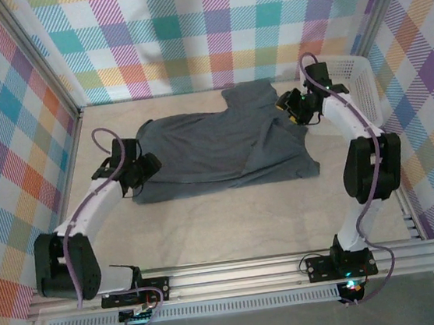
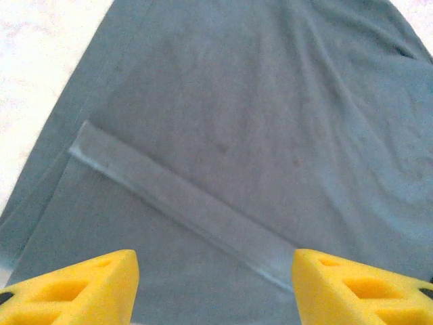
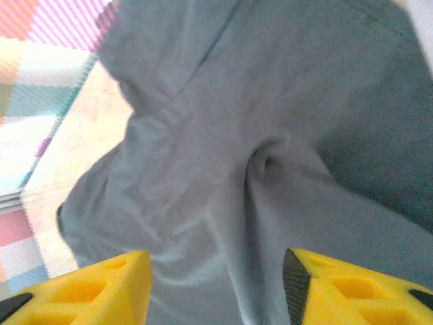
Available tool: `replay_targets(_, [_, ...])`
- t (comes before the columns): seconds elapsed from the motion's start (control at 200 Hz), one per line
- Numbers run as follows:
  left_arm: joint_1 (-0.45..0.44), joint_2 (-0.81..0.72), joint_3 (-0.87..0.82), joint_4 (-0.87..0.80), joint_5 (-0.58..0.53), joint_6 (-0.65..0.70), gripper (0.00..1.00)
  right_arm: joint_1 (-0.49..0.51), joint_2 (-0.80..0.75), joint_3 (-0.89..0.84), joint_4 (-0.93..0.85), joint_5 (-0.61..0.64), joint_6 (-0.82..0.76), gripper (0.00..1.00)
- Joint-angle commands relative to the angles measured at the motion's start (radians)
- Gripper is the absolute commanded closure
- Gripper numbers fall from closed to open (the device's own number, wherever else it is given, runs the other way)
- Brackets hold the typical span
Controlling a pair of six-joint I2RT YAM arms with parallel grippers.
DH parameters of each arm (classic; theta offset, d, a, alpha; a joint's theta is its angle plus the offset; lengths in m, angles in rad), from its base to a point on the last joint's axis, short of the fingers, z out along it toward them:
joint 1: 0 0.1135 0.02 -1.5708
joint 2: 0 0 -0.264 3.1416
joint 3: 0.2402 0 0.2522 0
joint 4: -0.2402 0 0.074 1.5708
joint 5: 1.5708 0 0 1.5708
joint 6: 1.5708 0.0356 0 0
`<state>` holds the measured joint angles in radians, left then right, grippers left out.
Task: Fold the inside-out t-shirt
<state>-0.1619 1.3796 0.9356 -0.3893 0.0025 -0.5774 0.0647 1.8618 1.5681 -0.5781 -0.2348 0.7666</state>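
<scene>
Looking down from the top view, the plain dark slate-grey, short-sleeved t-shirt of soft cloth (image 1: 216,151) lies spread but wrinkled across the middle of the beige table (image 1: 232,223). Its far right end is bunched up near a white plastic lattice basket (image 1: 352,76). The left gripper (image 1: 141,171) sits at the shirt's left edge, and the right gripper (image 1: 295,108) is over the rumpled right end.

From the left wrist, the yellow jaws stand spread with nothing between them. They hover over flat cloth, and a stitched hem band (image 2: 183,196) runs diagonally just ahead. A good grasp here would likely come down square on that band and catch both layers.

From the right wrist, the jaws are likewise apart and empty above a twisted pucker (image 3: 267,162) in the cloth. Pinching an edge rather than the pucker, then drawing away from the left arm, should flatten the shirt before any fold.
</scene>
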Motion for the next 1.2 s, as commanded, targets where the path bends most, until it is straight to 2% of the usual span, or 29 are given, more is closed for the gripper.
replay_targets(0.0, [-0.007, 0.064, 0.072, -0.002, -0.040, 0.019, 0.39, -0.006, -0.090, -0.108, -0.082, 0.059, -0.021, 0.46])
replay_targets(0.03, [-0.007, 0.092, 0.086, -0.004, -0.042, 0.012, 0.43, -0.007, -0.121, -0.174, -0.055, 0.066, -0.018, 0.49])
replay_targets(0.06, [-0.007, 0.123, 0.102, -0.006, -0.042, 0.005, 0.52, -0.008, -0.156, -0.241, -0.022, 0.064, -0.016, 0.54])
replay_targets(0.125, [-0.007, 0.194, 0.138, -0.006, -0.037, -0.010, 0.85, -0.007, -0.204, -0.364, 0.042, 0.054, -0.024, 0.73])
replay_targets(0.165, [-0.007, 0.243, 0.159, -0.005, -0.044, -0.022, 1.00, -0.008, -0.219, -0.430, 0.078, 0.054, -0.026, 0.85])
replay_targets(0.24, [-0.007, 0.341, 0.203, -0.002, -0.048, -0.029, 1.00, -0.007, -0.217, -0.503, 0.119, 0.069, -0.046, 1.00])
replay_targets(0.42, [-0.003, 0.516, 0.236, 0.000, -0.052, -0.054, 1.00, -0.003, -0.139, -0.531, 0.150, 0.094, -0.099, 1.00])
replay_targets(0.575, [0.026, 0.514, 0.117, 0.004, -0.050, -0.136, 1.00, -0.003, -0.117, -0.565, 0.111, 0.111, -0.098, 0.99])
replay_targets(0.69, [0.056, 0.381, -0.057, 0.039, -0.070, -0.178, 1.00, -0.003, -0.150, -0.623, 0.057, 0.103, -0.104, 0.97])
replay_targets(0.79, [0.080, 0.199, -0.219, 0.032, -0.082, -0.191, 1.00, -0.003, -0.210, -0.724, 0.045, 0.088, -0.116, 0.96])
replay_targets(0.905, [0.081, 0.003, -0.351, -0.002, -0.047, -0.189, 1.00, -0.001, -0.311, -0.836, 0.000, 0.096, -0.125, 0.96])
replay_targets(1.055, [0.079, -0.246, -0.430, -0.104, -0.032, -0.184, 1.00, 0.004, -0.494, -0.974, -0.066, 0.055, -0.109, 0.96])
replay_targets(1.14, [0.078, -0.375, -0.423, -0.158, -0.034, -0.170, 1.00, 0.045, -0.591, -0.959, -0.122, 0.044, -0.135, 0.95])
replay_targets(1.165, [0.078, -0.403, -0.411, -0.168, -0.034, -0.161, 0.96, 0.073, -0.609, -0.925, -0.146, 0.076, -0.154, 0.94])
replay_targets(1.195, [0.076, -0.427, -0.392, -0.176, -0.037, -0.155, 0.85, 0.109, -0.624, -0.869, -0.168, 0.121, -0.184, 0.92])
